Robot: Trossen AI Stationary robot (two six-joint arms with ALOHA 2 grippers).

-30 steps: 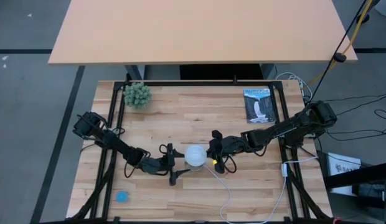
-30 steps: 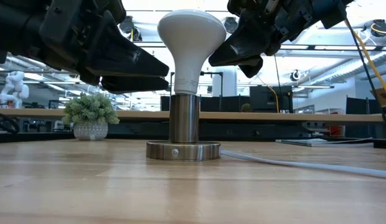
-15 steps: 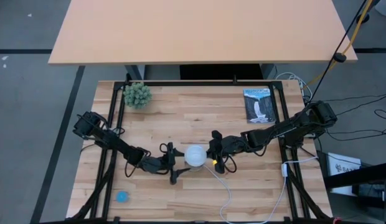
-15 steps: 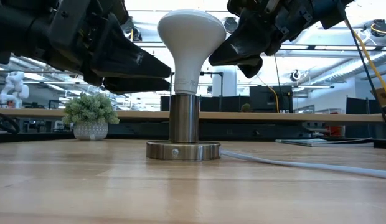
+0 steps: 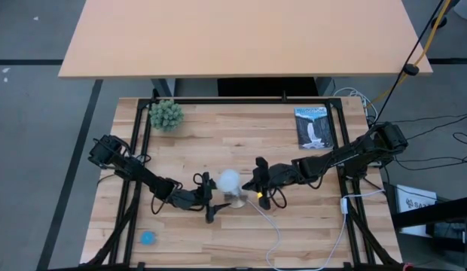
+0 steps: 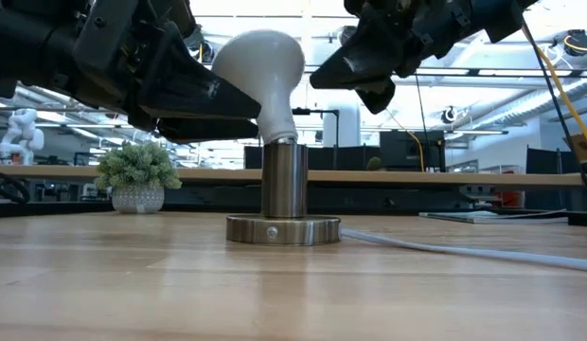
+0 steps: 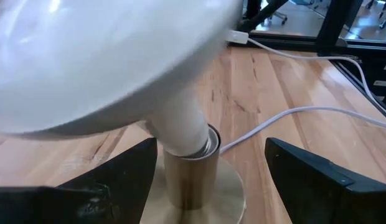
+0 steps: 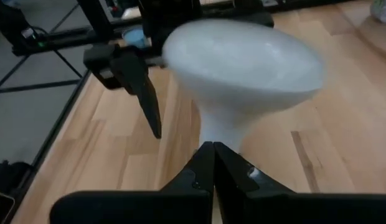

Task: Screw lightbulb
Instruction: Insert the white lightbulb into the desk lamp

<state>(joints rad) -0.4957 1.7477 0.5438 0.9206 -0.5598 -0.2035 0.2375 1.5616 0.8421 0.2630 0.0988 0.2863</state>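
Left gripper (image 5: 209,197): fingers spread wide, one to each side of the lightbulb (image 5: 230,179), holding nothing; in the left wrist view the two dark fingers (image 7: 127,171) flank the socket with a clear gap to the bulb's neck only at the right-hand finger. Right gripper (image 5: 246,185): fingers pressed together to a closed point, empty, positioned just beside the bulb's dome on the side opposite the left gripper; whether the tip touches the dome cannot be told. The lightbulb sits with its narrow base in the metal socket (image 6: 283,194) but is not upright: its white dome leans toward the left gripper, seen clearly in the low view (image 6: 258,66). The socket stands on its round base plate on the wooden table (image 5: 279,162), near the front centre, with a white cord (image 6: 445,249) running off from it. Also on the table: a small potted plant (image 5: 166,114) at the far left corner, a booklet (image 5: 314,128) at the far right, and a small blue disc (image 5: 148,238) at the near left.
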